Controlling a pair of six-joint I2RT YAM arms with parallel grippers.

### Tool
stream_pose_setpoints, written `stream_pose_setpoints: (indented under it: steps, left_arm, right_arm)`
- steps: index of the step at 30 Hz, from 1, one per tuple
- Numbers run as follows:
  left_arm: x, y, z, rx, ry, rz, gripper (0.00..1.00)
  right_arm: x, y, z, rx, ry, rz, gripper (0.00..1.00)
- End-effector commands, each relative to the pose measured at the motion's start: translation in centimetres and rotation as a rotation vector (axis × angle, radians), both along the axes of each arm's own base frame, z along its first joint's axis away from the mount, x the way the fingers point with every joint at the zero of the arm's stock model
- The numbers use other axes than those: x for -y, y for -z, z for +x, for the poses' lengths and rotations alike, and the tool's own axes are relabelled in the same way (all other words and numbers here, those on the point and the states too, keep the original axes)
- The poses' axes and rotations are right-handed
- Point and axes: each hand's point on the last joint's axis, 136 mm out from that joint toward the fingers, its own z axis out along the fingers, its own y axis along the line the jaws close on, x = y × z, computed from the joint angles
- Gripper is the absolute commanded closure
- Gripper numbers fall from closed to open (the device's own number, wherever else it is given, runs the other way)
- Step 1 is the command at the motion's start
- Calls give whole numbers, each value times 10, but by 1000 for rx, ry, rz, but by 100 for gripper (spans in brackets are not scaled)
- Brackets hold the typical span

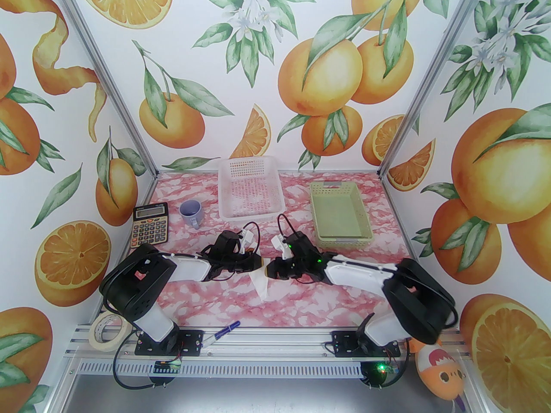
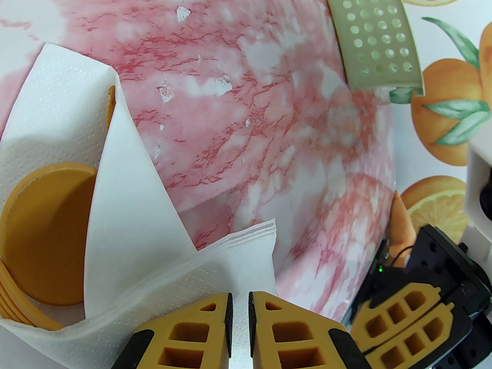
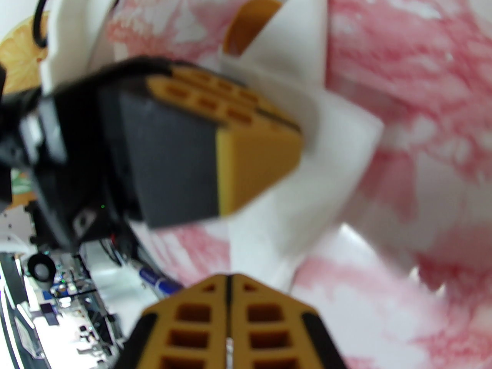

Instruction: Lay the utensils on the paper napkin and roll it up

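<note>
Counting first: two grippers, one paper napkin [image 2: 127, 190], two utensils [image 3: 250, 25], two baskets, and one each of calculator, mug, tape roll, pen and plush toy.

Finds the left gripper [image 2: 240, 302] and right gripper [image 3: 229, 279] almost tip to tip above the middle of the pink marbled table [image 1: 344, 303]. Finds the left jaws drawn to a narrow slit, with a folded corner of the napkin pinched between the fingertips. Finds the right jaws pressed fully together with nothing visibly gripped, the tips just beside the napkin's edge and just beside the left fingers.

Places the napkin directly under and ahead of the left fingertips, folded over itself into a loose pocket. Places both utensils inside that pocket, ahead and to the left of the left tips as seen from that wrist: the spoon [image 2: 46, 229] with its round bowl showing through the opening, the fork [image 2: 23, 306] with its tines at the nearer edge, touching the paper. From the right gripper, sees an orange piece peeking out of the far fold, beyond the left fingers.

Puts the white basket [image 1: 249, 160] well beyond the left gripper, the green basket [image 1: 315, 213] well beyond the right. Puts the mug [image 1: 190, 213] and calculator [image 1: 149, 226] far off the left gripper's outer side. Puts the pen [image 1: 224, 331], tape roll [image 1: 112, 343] and plush toy [image 1: 443, 372] well behind both grippers, near the arm bases.
</note>
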Motion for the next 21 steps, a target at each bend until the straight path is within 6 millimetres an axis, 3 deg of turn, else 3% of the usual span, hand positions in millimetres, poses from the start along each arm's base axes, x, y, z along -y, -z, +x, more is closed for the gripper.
stream_pose_setpoints:
  steps: [1,11,16,21]
  left_arm:
    - [-8,9,-1,-4,-15,42,82]
    - [-5,6,0,-3,-13,29,82]
    - [2,-13,2,17,-6,-28,78]
    - [5,-45,5,63,-1,-67,72]
  right_arm:
    - [-7,3,18,35,16,12,97]
    - [6,38,20,-4,32,-76,98]
    - [15,59,8,-56,9,-134,99]
    - [27,77,1,-85,2,-211,99]
